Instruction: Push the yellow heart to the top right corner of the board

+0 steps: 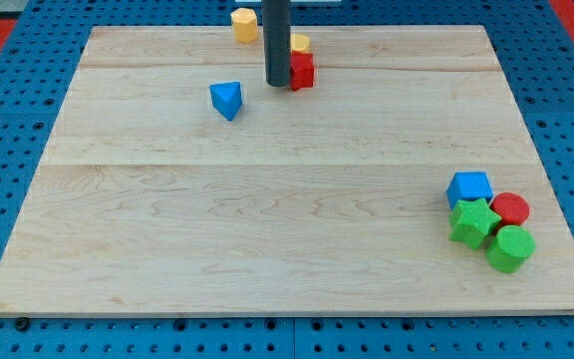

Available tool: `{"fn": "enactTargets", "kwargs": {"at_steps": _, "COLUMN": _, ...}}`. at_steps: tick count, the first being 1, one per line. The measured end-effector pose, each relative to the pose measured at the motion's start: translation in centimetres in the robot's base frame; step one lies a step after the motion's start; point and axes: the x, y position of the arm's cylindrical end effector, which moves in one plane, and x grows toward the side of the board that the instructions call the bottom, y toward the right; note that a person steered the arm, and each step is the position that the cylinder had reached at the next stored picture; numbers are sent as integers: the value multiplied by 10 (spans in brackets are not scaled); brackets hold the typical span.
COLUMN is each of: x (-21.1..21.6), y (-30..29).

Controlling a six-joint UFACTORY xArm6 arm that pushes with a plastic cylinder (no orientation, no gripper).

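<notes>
Yellow heart waiting at the top edge, rod working just beside it.

The small yellow heart-shaped block [300, 43] is sitting near the top middle of the pale wooden tabletop [267, 239], mostly hidden behind a red block [302, 71] touching it below; its shape is hard to confirm. My tip [278, 84] is moving just left of the red block; there is no hand, only the dark rod, holding nothing. A yellow hexagonal block [244, 24] is lying further left, a blue triangular block [226, 100] below-left. The far corner likely calls for a rightward push.
</notes>
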Motion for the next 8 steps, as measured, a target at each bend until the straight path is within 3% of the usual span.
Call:
{"fn": "enactTargets", "kwargs": {"at_steps": 1, "x": -5, "y": -28}}
{"fn": "enactTargets", "kwargs": {"at_steps": 4, "x": -63, "y": 17}}
{"fn": "enactTargets", "kwargs": {"at_steps": 8, "x": -91, "y": 161}}
